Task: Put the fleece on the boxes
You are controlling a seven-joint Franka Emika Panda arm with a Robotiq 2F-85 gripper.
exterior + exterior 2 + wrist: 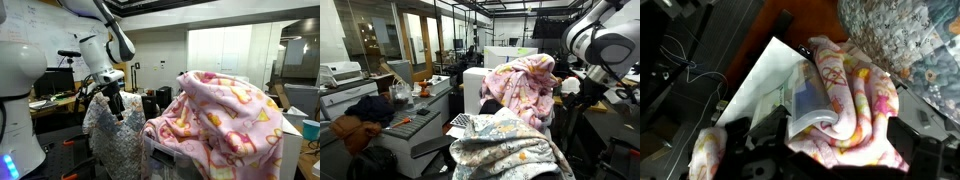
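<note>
In an exterior view, the white arm comes in from the upper left, and its gripper hangs right over the top edge of a grey-white patterned cloth. Its jaws stand apart with nothing between them. Whether the tips brush that cloth I cannot tell. To the right and apart from the gripper, the fleece lies heaped over a tall support. Its ridge slopes from a peak at the upper left down to the right, and its folds hang towards the floor. A translucent tub shows under its left hem. There is a narrow gap of open room between the cloth and the fleece, and clear air above the latter.

In an exterior view from the opposite side, the fleece stands taller than it is wide, so its long axis is near upright. The patterned cloth fills the foreground just below it. A white cabinet is close behind on the left and the arm crowds the right edge, so little room is free on either side. The gripper itself is not clear here.

In the wrist view, the fleece runs on a slant from upper middle to lower right, partly over the corner of a white panel, with the patterned cloth at the upper right. The gripper shows dark along the bottom edge — jaws wide, clamped on nothing.
</note>
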